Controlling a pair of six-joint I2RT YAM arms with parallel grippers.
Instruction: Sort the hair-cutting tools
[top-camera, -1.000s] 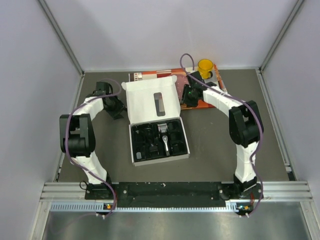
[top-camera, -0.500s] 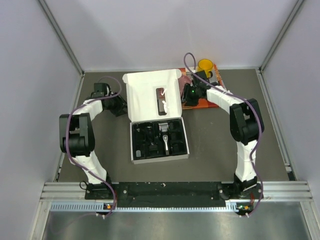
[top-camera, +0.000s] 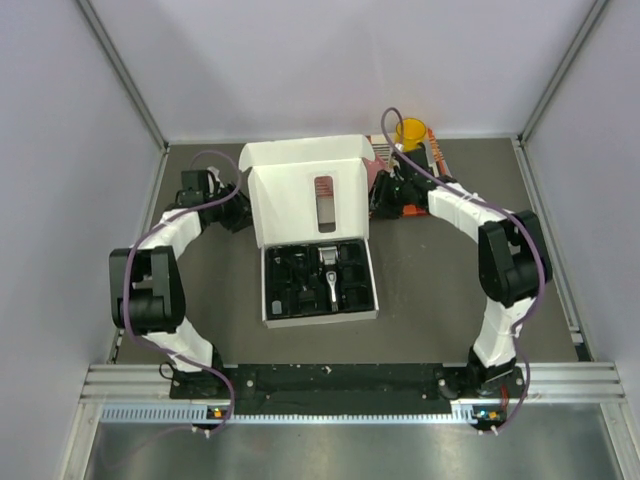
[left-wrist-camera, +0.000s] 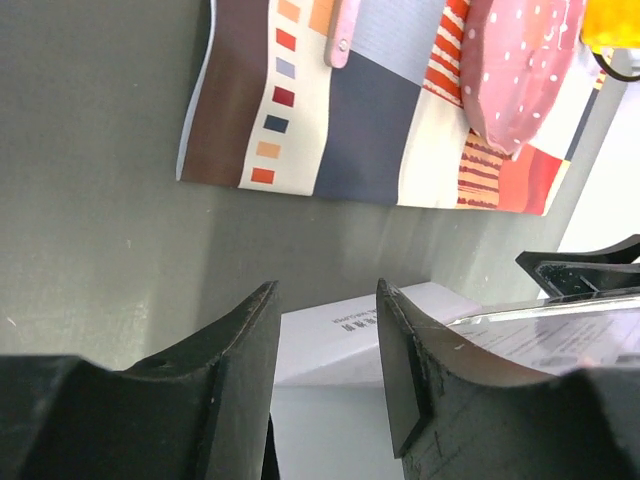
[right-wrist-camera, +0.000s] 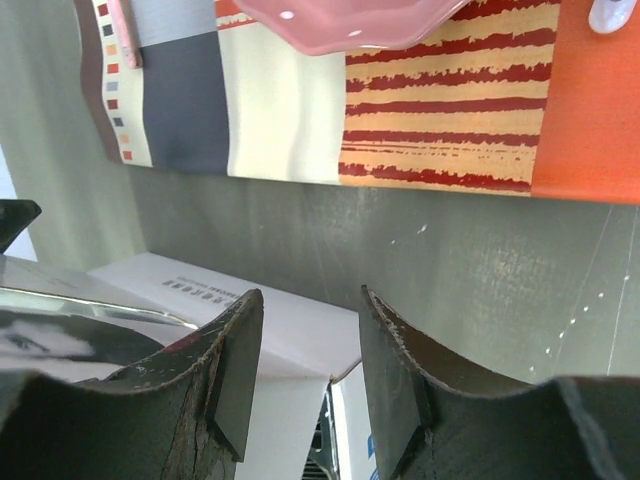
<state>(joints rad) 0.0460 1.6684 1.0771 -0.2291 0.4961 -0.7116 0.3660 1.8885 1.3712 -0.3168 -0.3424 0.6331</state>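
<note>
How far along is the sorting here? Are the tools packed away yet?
Done: the clipper and black guard combs sit in the white box. In hand: the lid stands upright, with its white card showing between the fingers of the left gripper and right gripper; a firm grip can't be confirmed. Left: seemingly just closing the lid.

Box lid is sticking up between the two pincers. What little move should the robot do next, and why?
Probably tip the lid forward and down over the box. The clipper and small black pieces already lie inside it, and the left pincer and right pincer sit at the raised lid's two sides, ready to guide it shut.
</note>
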